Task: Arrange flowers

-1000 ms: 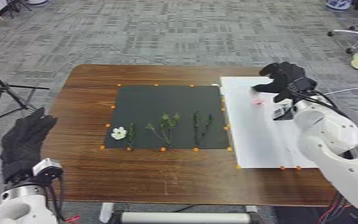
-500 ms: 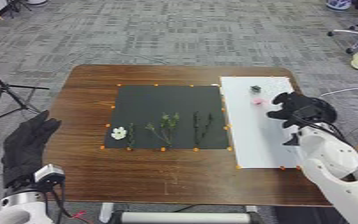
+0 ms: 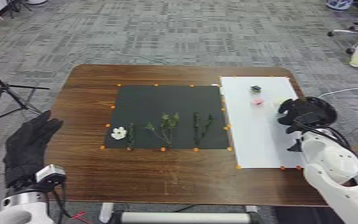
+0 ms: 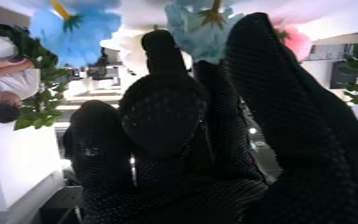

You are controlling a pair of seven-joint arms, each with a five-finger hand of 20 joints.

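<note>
In the head view my right hand [image 3: 309,113] is over the right edge of the white sheet [image 3: 257,140], its fingers relaxed. A pink flower [image 3: 257,101] and a small dark bloom [image 3: 255,89] lie left of it. On the black mat [image 3: 158,100] are a white flower [image 3: 119,133] and green sprigs [image 3: 165,129]. My left hand [image 3: 29,140] stays open off the table's left side. In the right wrist view, blue [image 4: 73,32], pale teal [image 4: 198,25] and pink flowers [image 4: 297,42] appear around the fingertips of my right hand [image 4: 162,115], which holds nothing visible.
The brown table [image 3: 158,175] surrounds the mat and sheet. Small orange markers line their edges. A black tripod [image 3: 11,92] stands on the floor to the left, and a white bar [image 3: 184,217] runs below the near table edge.
My right hand has come back from the far part of the white sheet toward its right edge, uncovering the dark bloom. The left hand looks unmoved.
</note>
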